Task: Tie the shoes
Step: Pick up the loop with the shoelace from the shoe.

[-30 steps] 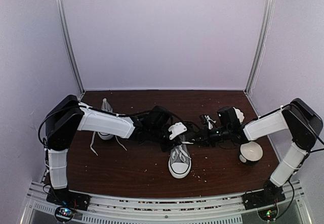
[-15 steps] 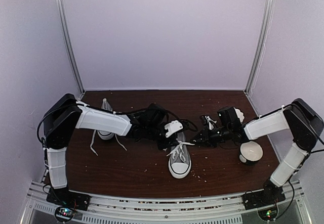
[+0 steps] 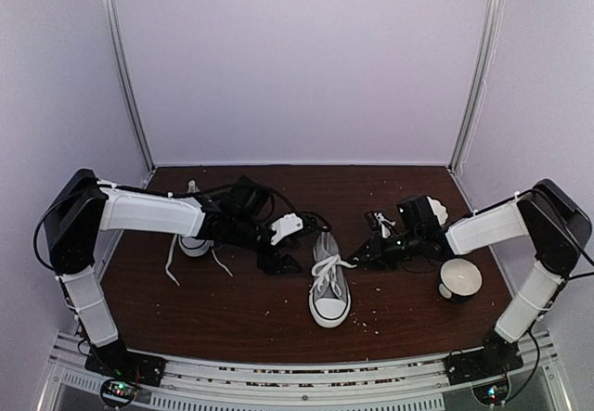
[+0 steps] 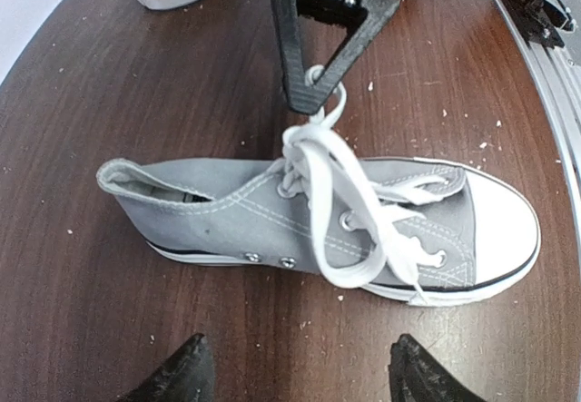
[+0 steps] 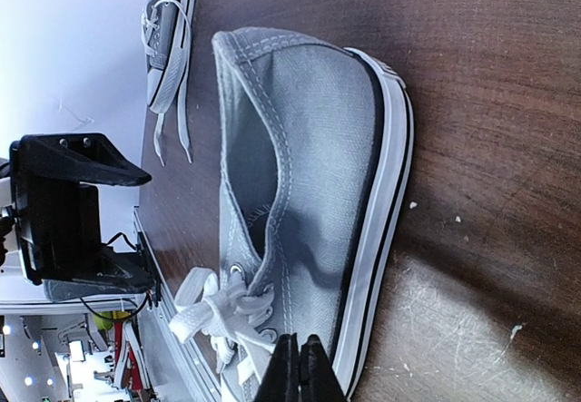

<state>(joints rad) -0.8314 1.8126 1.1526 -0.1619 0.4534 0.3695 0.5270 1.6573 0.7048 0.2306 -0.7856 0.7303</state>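
Note:
One grey shoe [image 3: 329, 290] lies mid-table, toe toward the near edge; its white laces [image 4: 331, 184] are bunched in loops over the tongue. My left gripper [image 3: 281, 261] hangs open just left of it, and its fingertips [image 4: 177, 377] stand wide apart over bare wood. My right gripper [image 3: 356, 261] is shut at the shoe's right side, with a lace loop [image 4: 325, 84] caught at its tip. In the right wrist view the shoe [image 5: 309, 148] fills the frame above the shut gripper [image 5: 300, 370]. The other shoe [image 3: 193, 242] sits far left, partly behind the left arm, its laces loose.
A white bowl [image 3: 460, 278] stands on the table right of the right gripper. Pale crumbs dot the dark wood. A metal rail [image 3: 306, 374] runs along the near edge. Walls close off the back and sides.
The left gripper has opened wide and drawn back to the left, away from the shoe's laces. The right gripper has stayed shut in place.

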